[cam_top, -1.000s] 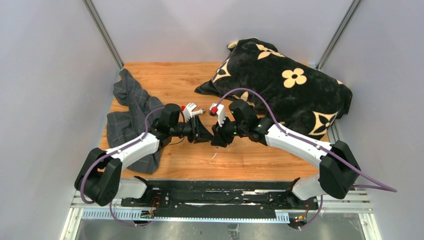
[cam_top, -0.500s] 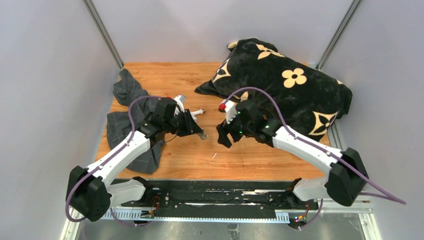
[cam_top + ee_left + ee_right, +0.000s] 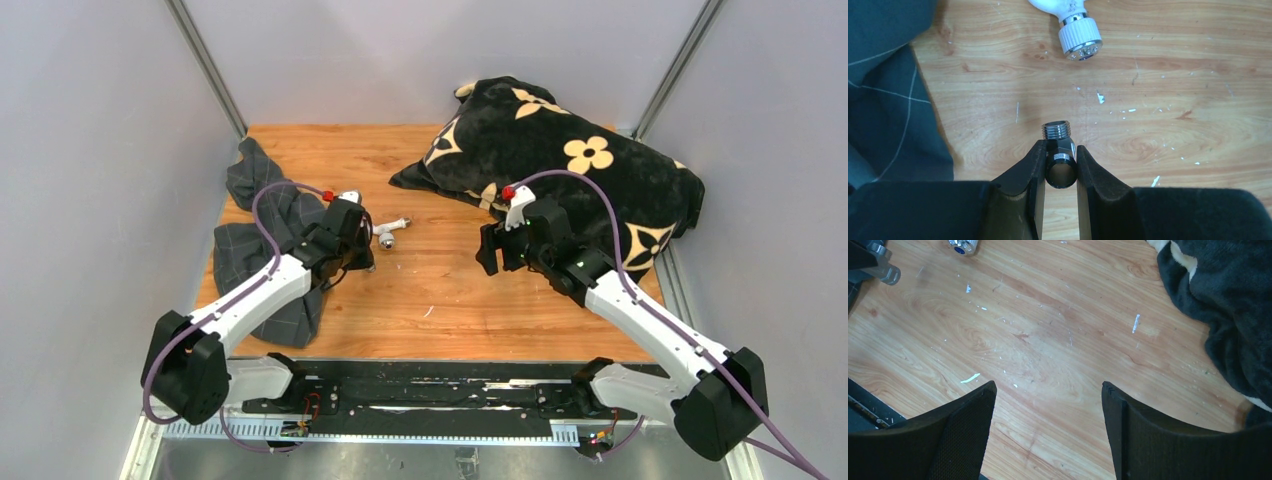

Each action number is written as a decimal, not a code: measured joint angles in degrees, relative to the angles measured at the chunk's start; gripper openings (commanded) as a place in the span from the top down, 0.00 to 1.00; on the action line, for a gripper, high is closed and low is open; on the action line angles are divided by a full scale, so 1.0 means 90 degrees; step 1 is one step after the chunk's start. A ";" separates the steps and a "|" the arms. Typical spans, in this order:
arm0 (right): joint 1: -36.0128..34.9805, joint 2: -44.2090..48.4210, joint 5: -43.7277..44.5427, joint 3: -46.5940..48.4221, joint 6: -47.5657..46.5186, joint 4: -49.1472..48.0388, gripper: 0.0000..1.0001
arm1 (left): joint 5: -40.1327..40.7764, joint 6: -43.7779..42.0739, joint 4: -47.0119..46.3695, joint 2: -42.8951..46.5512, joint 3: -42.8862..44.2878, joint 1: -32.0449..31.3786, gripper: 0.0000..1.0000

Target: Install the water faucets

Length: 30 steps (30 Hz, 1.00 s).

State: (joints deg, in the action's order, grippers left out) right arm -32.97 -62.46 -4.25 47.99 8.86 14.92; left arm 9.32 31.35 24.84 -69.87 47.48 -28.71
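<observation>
The white elbow-shaped tap body (image 3: 390, 232) lies on the wooden table (image 3: 440, 300), free of both grippers. The left wrist view shows it at the top (image 3: 1063, 10), its round metallic end (image 3: 1079, 44) pointing toward me. My left gripper (image 3: 360, 260) (image 3: 1059, 146) is just left of it and low over the wood, shut on the grey metal T-shaped piece (image 3: 1057, 131), whose threaded end sticks out past the fingertips. My right gripper (image 3: 487, 250) (image 3: 1048, 385) is open and empty over bare wood, well right of the tap.
The grey checked cloth (image 3: 255, 235) (image 3: 883, 100) lies bunched at the table's left edge, under my left arm. The black flowered cushion (image 3: 580, 170) (image 3: 1228, 300) fills the back right corner, close behind my right gripper. Grey walls enclose the table.
The two grippers were close together at the table's middle. The left has drawn back left with the metal piece; the right has swung right toward the cushion.
</observation>
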 measured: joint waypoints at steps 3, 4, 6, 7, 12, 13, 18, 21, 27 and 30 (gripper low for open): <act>0.0002 0.0012 0.0078 -0.0080 0.0100 0.0000 0.23 | 0.0151 -0.0007 -0.0236 -0.0168 -0.0163 -0.0112 1.00; 0.0002 0.0010 0.0121 -0.0107 0.0129 0.0010 0.23 | 0.0163 -0.0005 -0.0311 -0.0206 -0.0214 -0.0146 1.00; 0.0005 0.0007 0.0197 -0.0141 0.0187 0.0024 0.22 | 0.0192 0.0010 -0.0498 -0.0274 -0.0323 -0.0216 1.00; 0.0005 0.0005 0.0226 -0.0151 0.0204 0.0029 0.23 | 0.0211 0.0015 -0.0617 -0.0321 -0.0389 -0.0265 1.00; 0.0027 -0.0017 0.0333 -0.0172 0.0231 0.0046 0.21 | 0.0352 0.0095 -0.0954 -0.0663 -0.0522 -0.0500 1.00; 0.0029 -0.0017 0.0359 -0.0175 0.0231 0.0049 0.21 | 0.0403 0.0112 -0.1025 -0.0685 -0.0563 -0.0539 1.00; 0.0100 -0.0017 0.0420 -0.0236 0.0228 0.0049 0.20 | 0.0585 0.0141 -0.1396 -0.0610 -0.0957 -0.0629 1.00; 0.0141 -0.0027 0.0437 -0.0287 0.0226 0.0049 0.20 | 0.0714 0.0182 -0.1620 -0.0510 -0.1226 -0.0663 1.00; 0.0211 -0.0248 0.0658 -0.0291 0.0260 0.0078 0.19 | 0.0845 0.0279 -0.1756 -0.0505 -0.1345 -0.0755 1.00; 0.0289 -0.0364 0.0668 -0.0291 0.0277 0.0189 0.19 | 0.0886 0.0313 -0.1792 -0.0532 -0.1345 -0.0765 1.00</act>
State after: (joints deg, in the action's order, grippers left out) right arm -30.37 -65.73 1.76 45.36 11.35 16.62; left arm 17.30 34.17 8.71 -74.65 35.38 -35.59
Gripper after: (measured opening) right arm 0.806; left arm 0.266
